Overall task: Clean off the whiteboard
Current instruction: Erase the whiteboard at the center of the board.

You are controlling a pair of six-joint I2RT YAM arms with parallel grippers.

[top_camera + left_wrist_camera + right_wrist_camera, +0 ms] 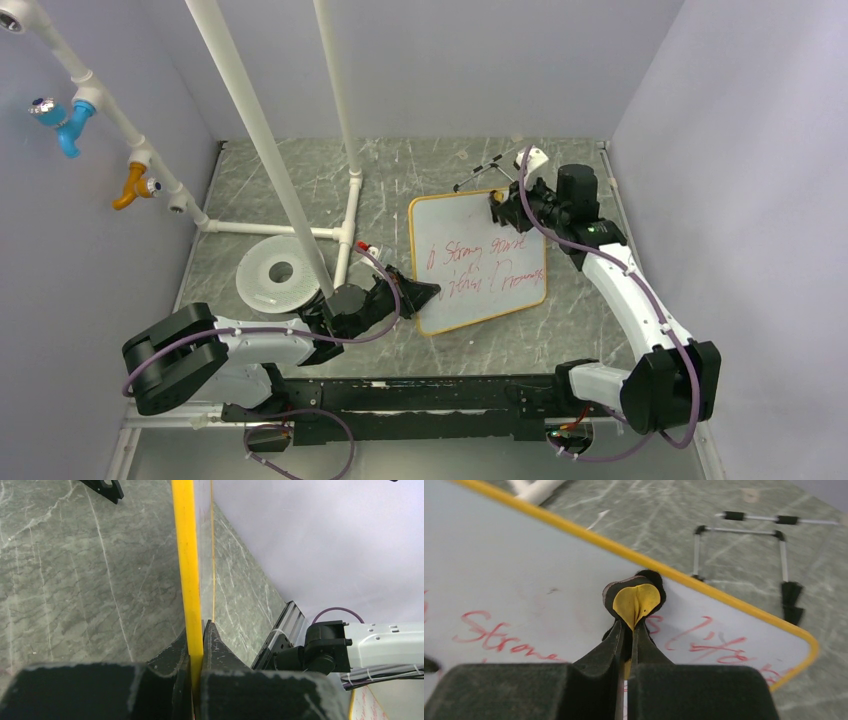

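Top external: shows the whiteboard [480, 265] in the middle of the table [400, 170], red writing [478, 255] up, left gripper [425, 293] at its near-left edge, right gripper [497, 207] at its far-right corner. Left wrist: shows jaws clenched on the board's yellow frame [187, 555]. Right wrist: shows jaws pinching a yellow-and-black pad [636, 600] set on the board beside the writing.
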